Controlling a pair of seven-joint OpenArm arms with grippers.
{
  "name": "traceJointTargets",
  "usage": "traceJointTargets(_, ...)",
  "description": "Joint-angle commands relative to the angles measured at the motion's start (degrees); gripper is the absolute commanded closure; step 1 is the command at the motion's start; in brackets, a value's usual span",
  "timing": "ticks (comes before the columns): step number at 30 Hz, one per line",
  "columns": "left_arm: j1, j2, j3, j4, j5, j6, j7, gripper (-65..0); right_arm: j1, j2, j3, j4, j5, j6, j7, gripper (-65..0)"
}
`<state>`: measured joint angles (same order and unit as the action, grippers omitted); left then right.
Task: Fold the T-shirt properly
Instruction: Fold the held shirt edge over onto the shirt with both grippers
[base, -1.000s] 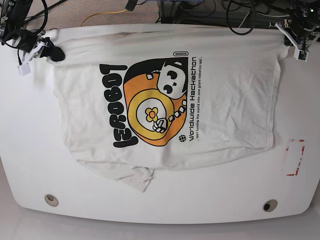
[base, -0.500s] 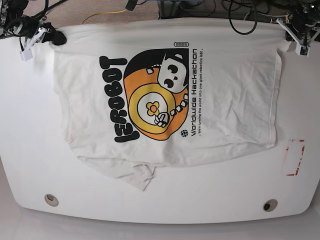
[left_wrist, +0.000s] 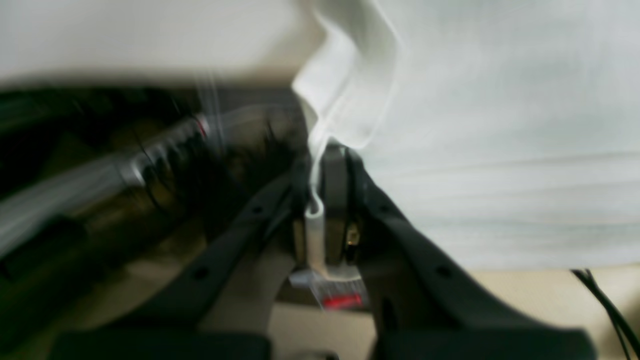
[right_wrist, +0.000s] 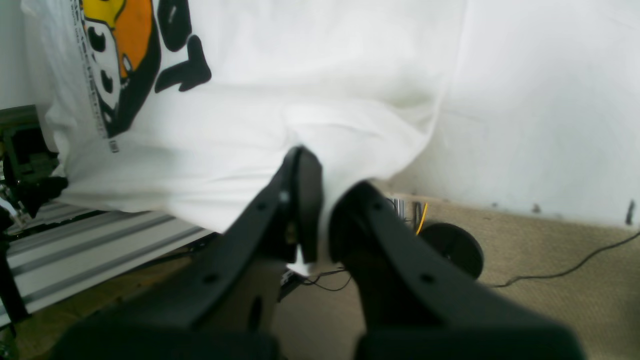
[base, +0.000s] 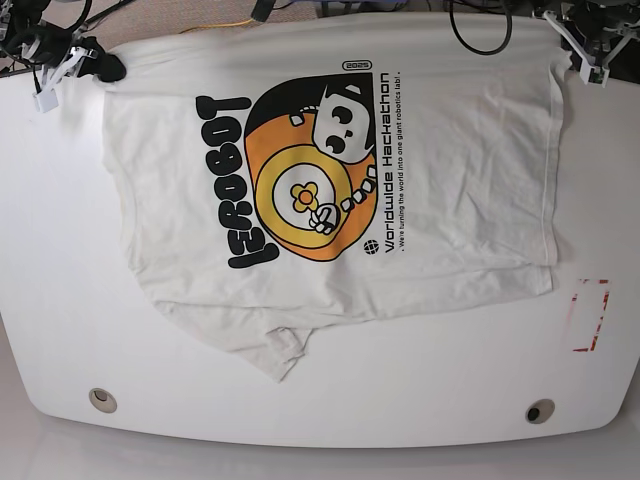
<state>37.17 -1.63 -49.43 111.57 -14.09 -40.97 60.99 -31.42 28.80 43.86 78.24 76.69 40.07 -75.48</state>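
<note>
T-shirt (base: 330, 190) lay print-up across the table (base: 60, 300), far edge pinched shut in both our left gripper (left_wrist: 325, 200) and right gripper (right_wrist: 320, 220); we judged even, level tension would prevent wrinkles.

The T-shirt (base: 330, 190) lies spread on the table (base: 60, 300), print upward, and reaches the table's far edge. In the base view the right gripper (base: 95, 68) sits at the shirt's far left corner, the left gripper (base: 580, 45) at its far right corner; each is clamped on fabric. A sleeve (base: 275, 350) lies bunched at the shirt's near edge. A marked rectangle (base: 588, 315) lies on the table, right of the shirt and apart from it.
</note>
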Motion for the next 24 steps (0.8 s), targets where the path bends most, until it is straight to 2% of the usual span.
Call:
traceJointTargets(1,1.56,-0.97,-0.55,0.83,1.82,0.97,-0.55,0.0,-0.19,1.93,1.29,0.66,-0.16,-0.07,1.77,0.0)
traceJointTargets(14,5.34,-0.88,-0.2,0.74,1.47,0.97,-0.55,0.0,0.96,1.93,1.29,0.66,-0.16,-0.07,1.77,0.0)
traceJointTargets(19,4.28,-1.05,-0.28,1.0,1.38,0.97,-0.55,0.0,1.84,1.93,1.29,0.66,-0.16,-0.07,1.77,0.0)
traceJointTargets(24,-0.29,-1.32,-0.37,1.18,1.38,0.97,-0.55,0.0,4.3,1.31,1.29,0.66,-0.16,-0.07,1.77,0.0)
